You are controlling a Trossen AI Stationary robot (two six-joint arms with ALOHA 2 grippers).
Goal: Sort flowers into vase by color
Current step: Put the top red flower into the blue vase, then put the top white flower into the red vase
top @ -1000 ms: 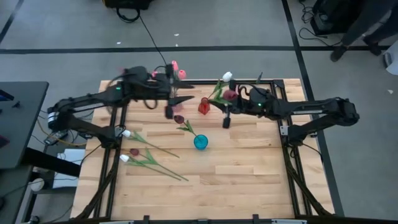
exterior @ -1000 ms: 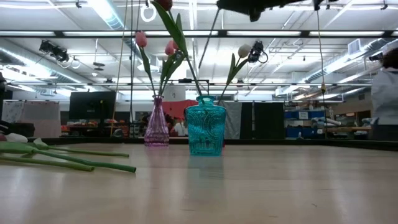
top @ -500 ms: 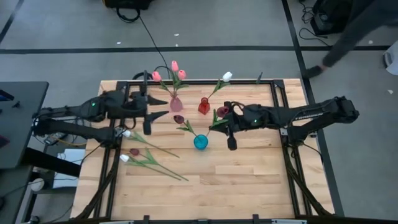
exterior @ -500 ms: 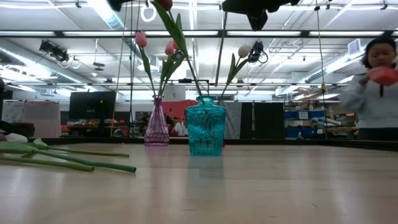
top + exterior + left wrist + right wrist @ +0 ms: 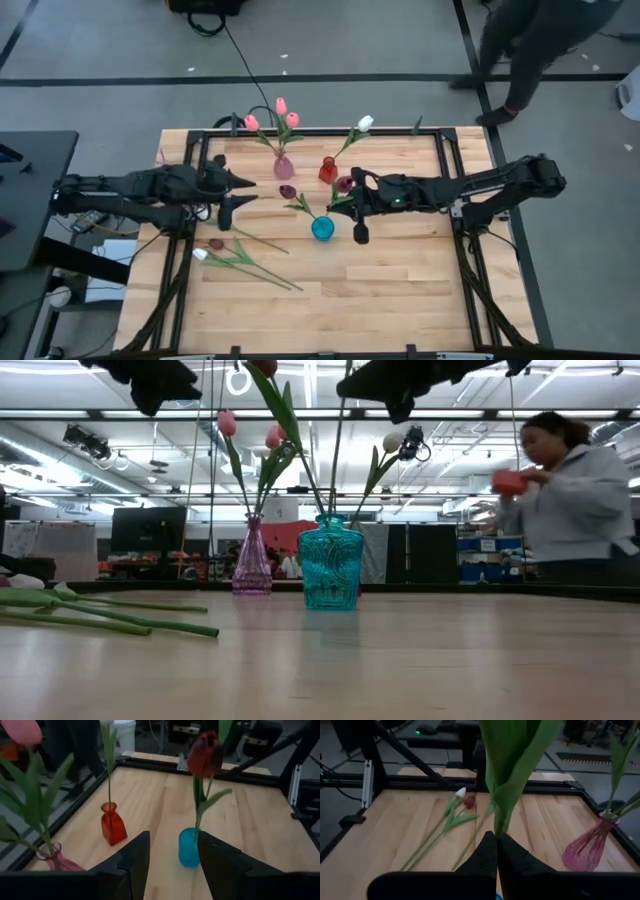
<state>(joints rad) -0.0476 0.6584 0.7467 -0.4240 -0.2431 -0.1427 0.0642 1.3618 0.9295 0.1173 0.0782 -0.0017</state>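
Right now my right gripper (image 5: 496, 851) is pinched tight on the green stem of a maroon tulip (image 5: 345, 184), carrying it just beside the teal vase (image 5: 322, 228) near the table's middle. That vase already has one maroon flower (image 5: 205, 753) standing in it. My left gripper (image 5: 170, 862) hangs with its fingers parted and nothing between them, near the table's left side, looking toward the teal vase and the red vase (image 5: 112, 823). Three pink tulips sit in the pink vase (image 5: 283, 166) at the back, a white one in the red vase, and a few loose flowers (image 5: 235, 250) lie on the wood at the left.

These tulips look very light, I judge, with a thin, springy stem that bends and sways under the head. The stem seems slick, so I hold it firmly at mid-stem, below the leaves, never by the soft head. The narrow vase necks probably demand a nearly upright stem.
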